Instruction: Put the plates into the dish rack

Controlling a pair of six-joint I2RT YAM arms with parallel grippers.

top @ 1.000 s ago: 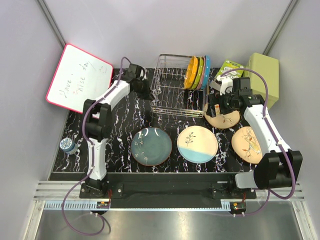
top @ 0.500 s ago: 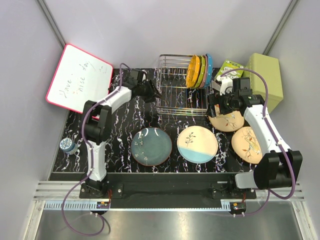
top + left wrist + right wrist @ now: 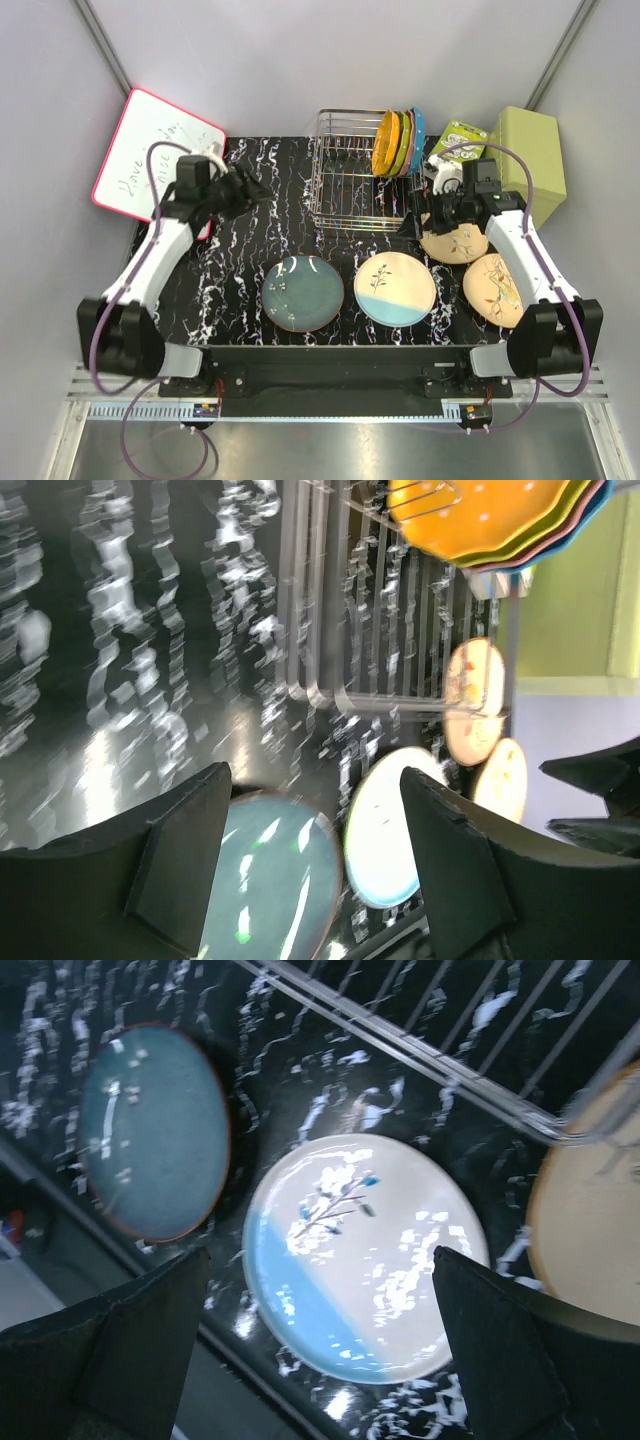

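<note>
The silver wire dish rack (image 3: 350, 190) stands at the back centre with no dinner plates in it. Four plates lie flat in front of it: teal-blue (image 3: 303, 291), cream with a light-blue half (image 3: 395, 288), and two peach-tan ones (image 3: 455, 243) (image 3: 493, 289). My left gripper (image 3: 256, 190) hovers left of the rack, open and holding nothing. Its wrist view shows the teal plate (image 3: 270, 880) and the cream plate (image 3: 385, 830) beyond the fingers. My right gripper (image 3: 413, 222) hangs open at the rack's front right corner, above the cream plate (image 3: 360, 1250).
Several small bright plates (image 3: 397, 143) stand upright in the rack's right end. A pink-framed whiteboard (image 3: 155, 160) leans at the back left. An olive-green box (image 3: 530, 150) and a green packet (image 3: 460, 135) sit at the back right. A small round object (image 3: 133, 291) lies at the left edge.
My left gripper opened and drew back to the left, away from the rack's left side. The rack has shifted slightly to the right. The right arm has barely moved.
</note>
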